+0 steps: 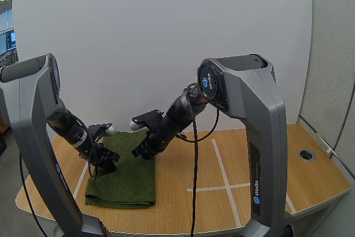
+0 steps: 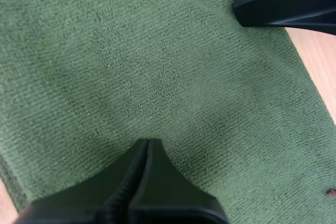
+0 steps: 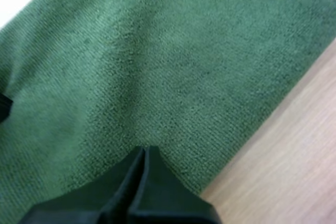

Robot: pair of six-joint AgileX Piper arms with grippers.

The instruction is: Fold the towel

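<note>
Towel [image 1: 128, 184], green, under both grippers.

Left gripper [image 2: 149, 142]: fingers pressed together as one dark wedge, nothing held between them. Tip points down at the towel's surface, well inside its border. Whether the tip touches the pile cannot be told.

Right gripper [image 3: 144, 150]: fingers likewise closed into a single wedge, gripping nothing. Tip sits over the cloth just beside the towel's right edge, where bare wood begins. In the left wrist view it shows as a dark shape at that same edge, apart from the left gripper.

Towel, particulars: short looped pile, lying flat as a rectangle, no corner lifted. In the high view both grippers stand over its far half, the left toward its left side, the right at its right side.

Table [image 1: 266, 159]: light wood, towel on its left part.

Tape lines [image 1: 221, 162]: white, crossing on the table to the right of the towel, clear of it.
</note>
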